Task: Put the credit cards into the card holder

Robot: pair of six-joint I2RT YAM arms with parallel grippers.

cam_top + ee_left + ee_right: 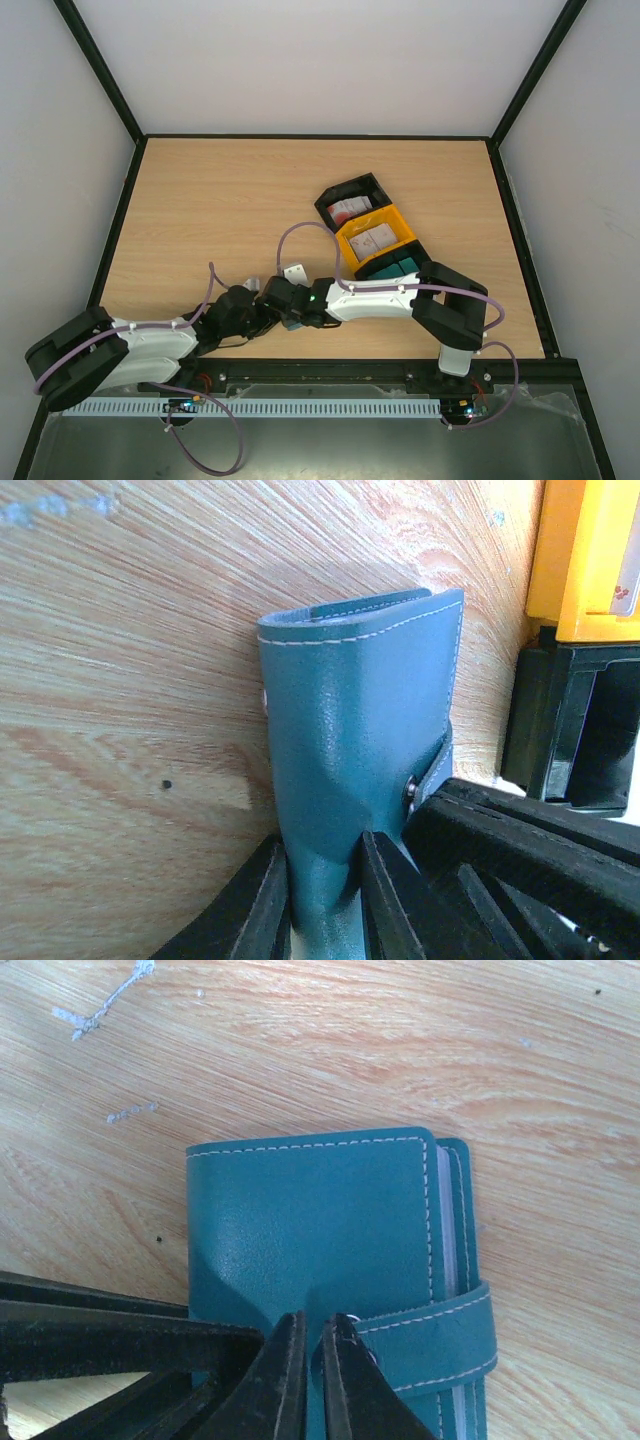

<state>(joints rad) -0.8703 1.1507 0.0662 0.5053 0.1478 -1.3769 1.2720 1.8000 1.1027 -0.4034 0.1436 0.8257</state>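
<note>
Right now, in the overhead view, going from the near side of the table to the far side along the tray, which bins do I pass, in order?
dark-green bin → yellow bin → black bin

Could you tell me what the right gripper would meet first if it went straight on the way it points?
The card holder: the tips of the right gripper sit at its snap tab, with its teal front directly ahead. Whether they already touch it is unclear.
</note>
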